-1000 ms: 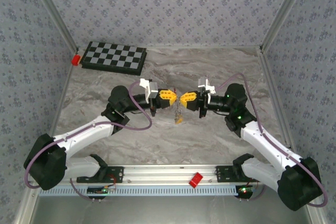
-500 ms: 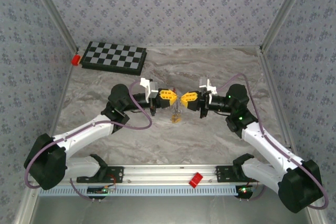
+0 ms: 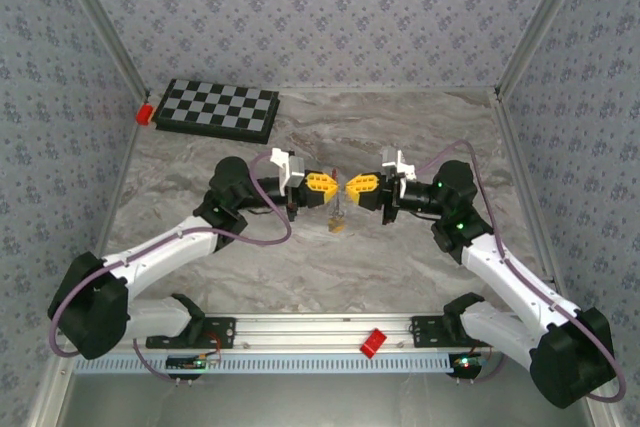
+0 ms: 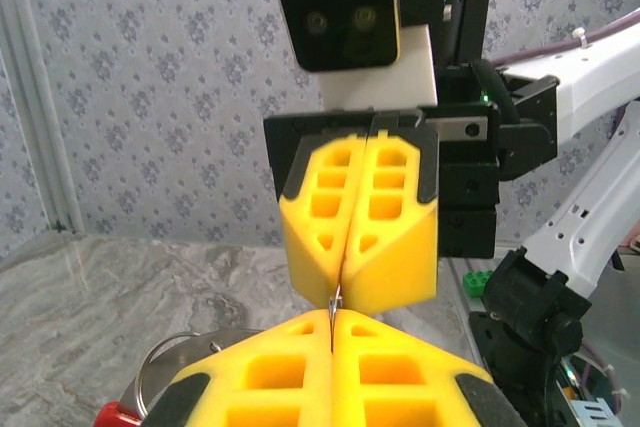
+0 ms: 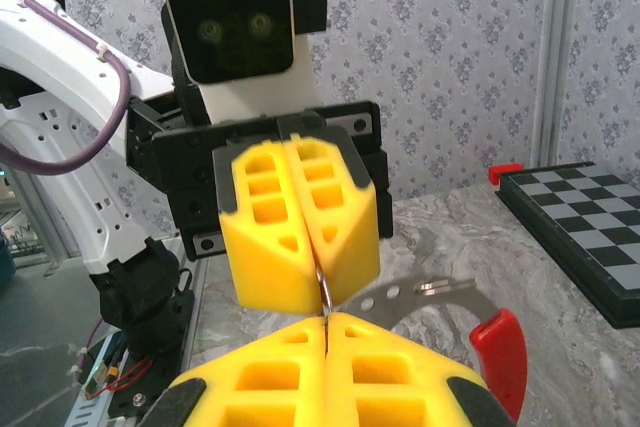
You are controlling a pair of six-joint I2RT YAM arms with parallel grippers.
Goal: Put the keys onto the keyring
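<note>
My two grippers meet tip to tip above the middle of the table. The left gripper (image 3: 332, 187) and the right gripper (image 3: 349, 187) are both shut on the keyring, whose thin wire (image 4: 336, 299) shows in the small gap between the two pairs of yellow fingers. Its grey arc (image 5: 425, 297) curves away to one side and ends in a red sleeve (image 5: 498, 349); the same arc (image 4: 165, 362) appears at the lower left of the left wrist view. A small yellow-headed key (image 3: 339, 227) dangles just below the tips. Other keys are hidden.
A chessboard (image 3: 218, 109) lies at the back left with a red block (image 3: 145, 112) at its corner. Another red block (image 3: 373, 342) sits on the front rail. A green brick (image 4: 486, 280) lies near the right arm's base. Walls close three sides.
Both grippers have barely moved, and the gap between their tips is about the same. The hanging key has shifted slightly. Both stay shut.
</note>
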